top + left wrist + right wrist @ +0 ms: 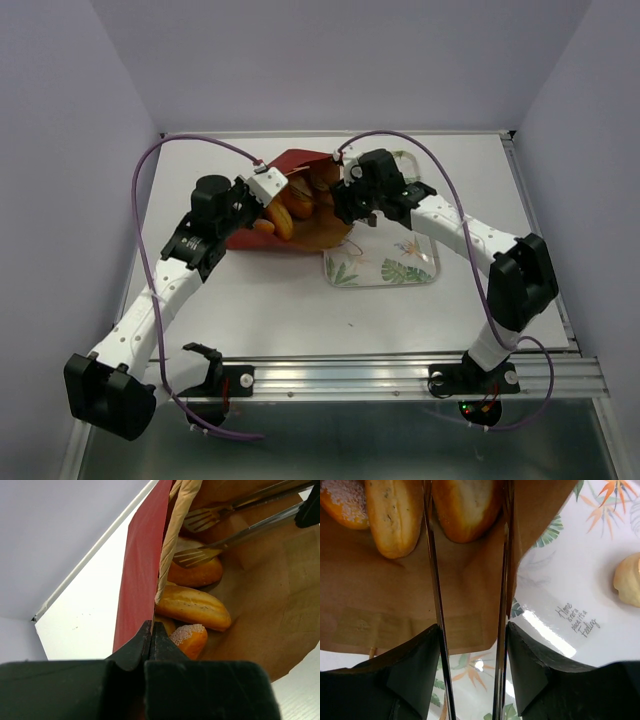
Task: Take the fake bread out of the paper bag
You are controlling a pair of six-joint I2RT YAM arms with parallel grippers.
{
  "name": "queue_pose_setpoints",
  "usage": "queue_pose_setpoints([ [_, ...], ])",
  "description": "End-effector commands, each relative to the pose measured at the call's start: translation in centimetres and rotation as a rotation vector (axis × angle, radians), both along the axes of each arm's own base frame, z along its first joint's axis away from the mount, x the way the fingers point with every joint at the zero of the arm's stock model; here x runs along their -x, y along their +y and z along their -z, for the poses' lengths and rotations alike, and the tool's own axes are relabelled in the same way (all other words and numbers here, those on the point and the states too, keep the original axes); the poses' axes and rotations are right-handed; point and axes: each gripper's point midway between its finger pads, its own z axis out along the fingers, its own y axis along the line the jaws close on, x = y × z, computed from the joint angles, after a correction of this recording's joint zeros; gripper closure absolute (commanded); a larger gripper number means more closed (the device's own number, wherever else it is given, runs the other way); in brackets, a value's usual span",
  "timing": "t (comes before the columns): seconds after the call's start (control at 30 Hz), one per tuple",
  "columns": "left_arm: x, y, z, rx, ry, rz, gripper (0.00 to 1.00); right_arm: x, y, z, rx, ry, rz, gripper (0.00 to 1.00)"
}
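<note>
The dark red paper bag (300,163) lies on its side, its mouth open toward the arms. My left gripper (151,630) is shut on the bag's red wall (140,570) beside a loop handle (172,540). Inside lie an oblong loaf (192,607), a sugared orange piece (190,637) and a bun (200,574). My right gripper (472,635) is part open around metal tongs (434,580), which reach into the bag with their arms either side of the bun (467,505). The tong tips (192,557) are spread at the bun. A pale bread piece (627,580) lies on the tray.
The leaf-patterned tray (385,270) lies on the white table just right of and partly under the bag's mouth; it also shows in the right wrist view (560,580). Purple cables arc over the back of the table. White walls stand close behind.
</note>
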Motion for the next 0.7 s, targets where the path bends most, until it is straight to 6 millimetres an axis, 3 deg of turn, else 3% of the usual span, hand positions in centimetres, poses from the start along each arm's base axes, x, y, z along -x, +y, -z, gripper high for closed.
queue_pose_setpoints([
  [0.0, -0.5, -0.6, -2.2, 0.025, -0.064, 0.023, 1.00, -1.3, 2.0, -1.8, -0.044, -0.058, -0.010, 0.41],
  [0.17, -0.7, -0.7, -2.3, 0.026, -0.066, 0.029, 1.00, -2.0, 2.5, -0.3, -0.033, -0.030, -0.003, 0.40],
  [0.4, -0.7, -0.8, -2.6, 0.028, -0.077, 0.034, 1.00, -2.6, 4.0, 0.3, -0.068, 0.003, -0.020, 0.40],
  [0.47, -0.8, -0.9, -2.7, 0.026, -0.085, 0.039, 1.00, -2.2, 5.1, 0.1, -0.078, -0.003, -0.054, 0.40],
  [0.67, -1.0, -1.3, -3.4, 0.043, -0.106, 0.054, 1.00, -2.1, 5.9, 0.1, -0.083, 0.000, -0.067, 0.40],
])
